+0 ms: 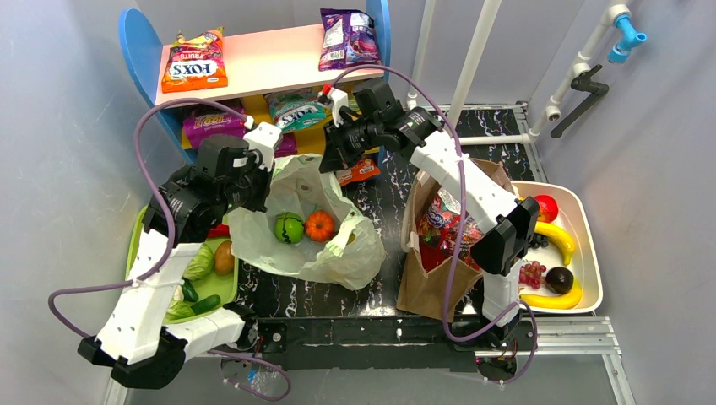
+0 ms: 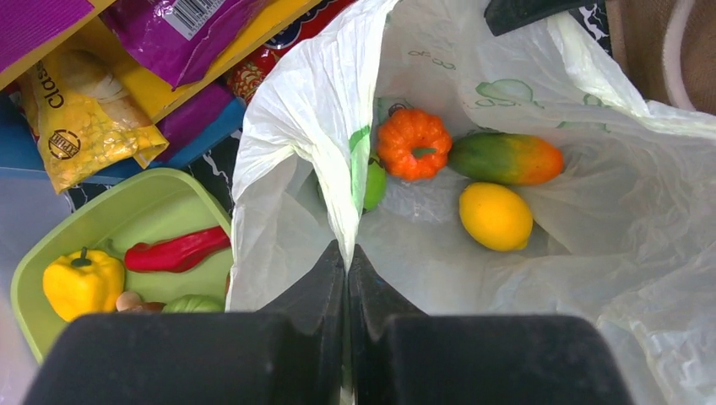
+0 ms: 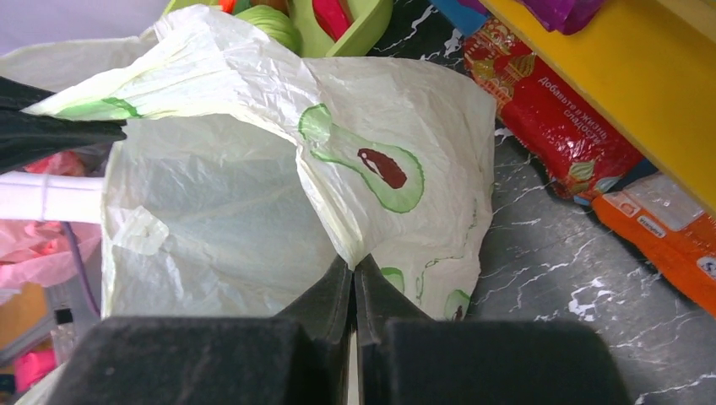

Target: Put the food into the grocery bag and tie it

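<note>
Left pincer point(image 2: 347, 250) and right pincer point(image 3: 353, 264) clamped on grocery bag point(image 2: 625, 194) rim. Crinkly translucent pale-green, avocado prints, mouth open. Inside: orange pumpkin point(image 2: 414, 143), yellow lemon point(image 2: 496, 216), green fruit point(image 2: 375, 186).

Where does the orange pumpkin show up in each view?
Top external: pumpkin near the centre, inside the open bag, right of a green fruit.
Left wrist: upper centre, in the bag, up-left of a lemon.
Right wrist: not in it; only the bag's outside and part of its inside show.
Shared landmark: the bag.
</note>
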`<state>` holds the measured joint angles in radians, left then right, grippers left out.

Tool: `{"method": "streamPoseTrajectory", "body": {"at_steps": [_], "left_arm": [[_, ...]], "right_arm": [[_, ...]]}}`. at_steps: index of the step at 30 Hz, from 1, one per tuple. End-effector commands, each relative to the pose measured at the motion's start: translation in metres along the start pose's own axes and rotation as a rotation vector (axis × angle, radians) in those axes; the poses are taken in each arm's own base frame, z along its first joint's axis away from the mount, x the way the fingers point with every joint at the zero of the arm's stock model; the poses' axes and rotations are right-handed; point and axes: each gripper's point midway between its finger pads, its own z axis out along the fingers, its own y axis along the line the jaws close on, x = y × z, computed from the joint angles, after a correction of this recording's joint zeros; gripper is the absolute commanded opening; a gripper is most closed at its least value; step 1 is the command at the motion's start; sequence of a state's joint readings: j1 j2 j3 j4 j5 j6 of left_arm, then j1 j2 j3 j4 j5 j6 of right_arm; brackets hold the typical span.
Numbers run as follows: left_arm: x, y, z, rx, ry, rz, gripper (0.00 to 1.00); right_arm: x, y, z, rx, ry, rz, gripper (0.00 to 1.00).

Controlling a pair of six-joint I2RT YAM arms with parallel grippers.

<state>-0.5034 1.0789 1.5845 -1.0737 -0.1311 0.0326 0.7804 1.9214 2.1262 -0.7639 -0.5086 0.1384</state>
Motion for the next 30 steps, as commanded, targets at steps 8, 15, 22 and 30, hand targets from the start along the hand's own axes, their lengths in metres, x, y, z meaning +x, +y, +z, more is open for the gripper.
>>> {"method": "streamPoseTrajectory", "body": {"at_steps": [8, 15, 22, 30], "left_arm": [[-0.041, -0.027, 0.022, 0.096, -0.041, -0.205, 0.00], [-0.068, -0.023, 0.049, 0.036, -0.032, -0.320, 0.00], [-0.086, -0.027, 0.066, 0.039, -0.028, -0.371, 0.00], [-0.093, -0.028, 0.071, 0.049, -0.041, -0.393, 0.00]], "right_arm": [[-0.018, -0.020, -0.105, 0.498, -0.211, 0.353, 0.80], [0.018, 0.008, -0.156, 0.488, -0.374, 0.605, 0.84], [0.030, 0.054, -0.167, 0.221, -0.500, 0.689, 0.85], [0.016, 0.101, -0.142, 0.120, -0.452, 0.584, 0.85]]}}
